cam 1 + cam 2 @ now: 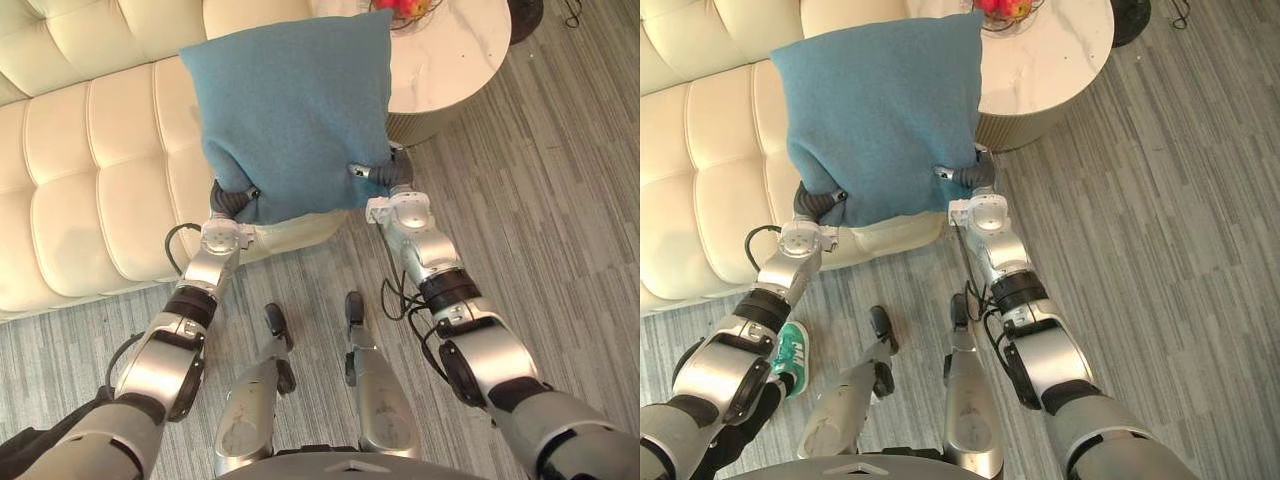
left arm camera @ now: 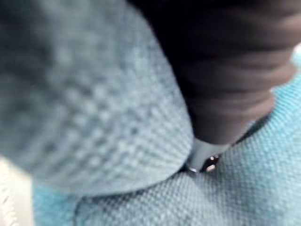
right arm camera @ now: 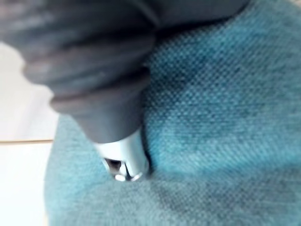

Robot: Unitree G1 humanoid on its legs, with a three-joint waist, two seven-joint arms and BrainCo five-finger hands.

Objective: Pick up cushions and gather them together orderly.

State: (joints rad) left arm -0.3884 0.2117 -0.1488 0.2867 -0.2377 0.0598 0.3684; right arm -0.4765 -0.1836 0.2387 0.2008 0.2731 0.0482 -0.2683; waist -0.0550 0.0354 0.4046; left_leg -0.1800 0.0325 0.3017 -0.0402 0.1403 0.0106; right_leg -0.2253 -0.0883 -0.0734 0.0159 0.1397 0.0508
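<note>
Left hand (image 1: 234,200): clamped on the lower left corner of the blue cushion (image 1: 290,110), thumb on its front.
Right hand (image 1: 386,172): pinching the lower right corner.
Blue cushion: held upright before the cream sofa (image 1: 80,180), beside the round marble table (image 1: 455,55).

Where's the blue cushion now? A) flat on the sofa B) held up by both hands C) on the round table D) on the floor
B: the left hand and right hand each pinch a lower corner of the blue cushion, held up in front of the sofa.
</note>
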